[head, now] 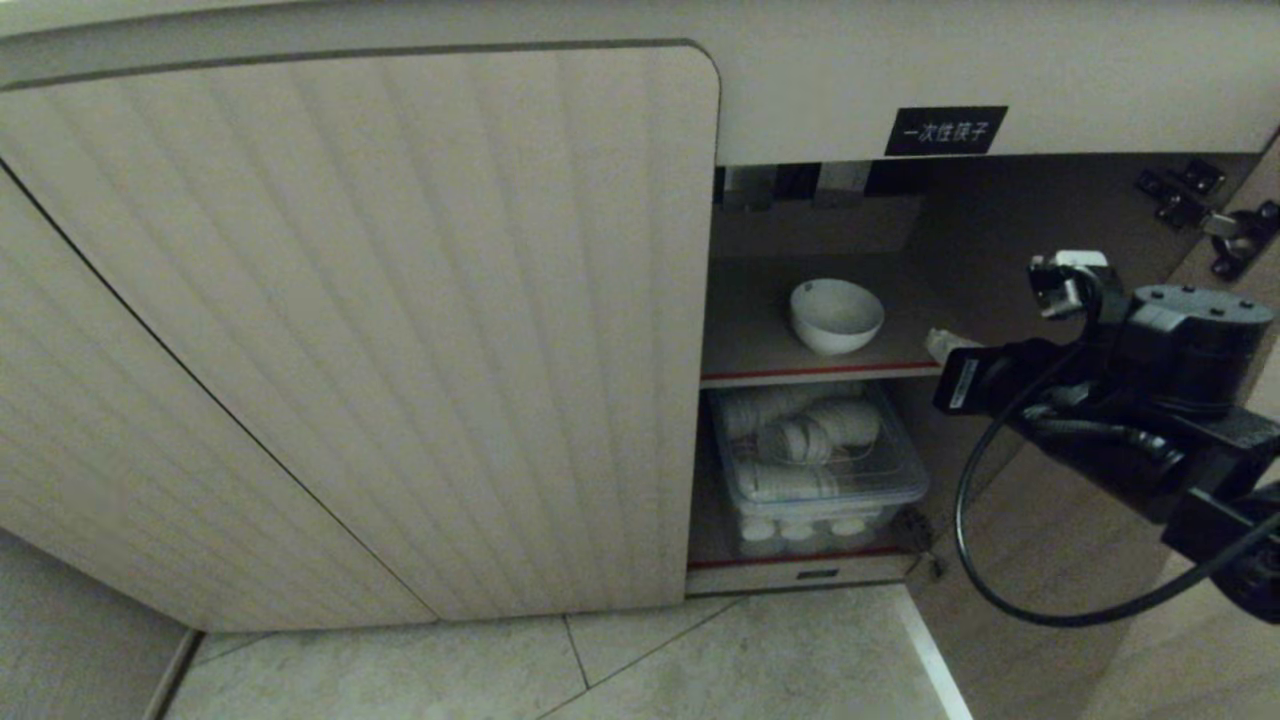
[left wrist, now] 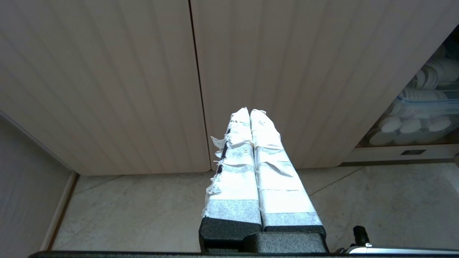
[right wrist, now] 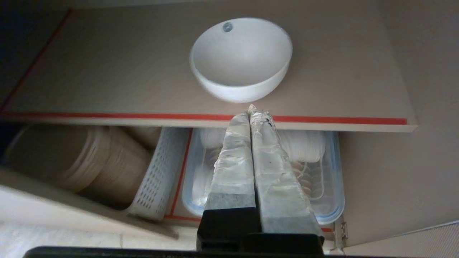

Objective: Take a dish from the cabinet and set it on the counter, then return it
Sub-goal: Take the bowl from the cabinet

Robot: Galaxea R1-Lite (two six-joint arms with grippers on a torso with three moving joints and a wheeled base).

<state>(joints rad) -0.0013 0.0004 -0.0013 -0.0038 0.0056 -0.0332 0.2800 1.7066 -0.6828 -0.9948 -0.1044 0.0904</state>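
Right wrist view: dish (right wrist: 241,59) on cabinet shelf (right wrist: 107,86), just beyond closed right tool (right wrist: 252,111).

The right arm reaches in from the right, its wrist held about level with the right tool (right wrist: 250,111) pointing forward, its two taped fingers (right wrist: 233,157) pressed together and empty. The left tool (left wrist: 250,113) likewise has its taped fingers (left wrist: 235,172) pressed together, holding nothing.

Inside the open cabinet (head: 1000,60), the dish (head: 836,315) sits on the upper shelf (head: 760,340); a bin (head: 820,470) of cups (head: 815,430) lies below. The right gripper (head: 940,345) hovers just right of the dish, at the shelf's front edge.
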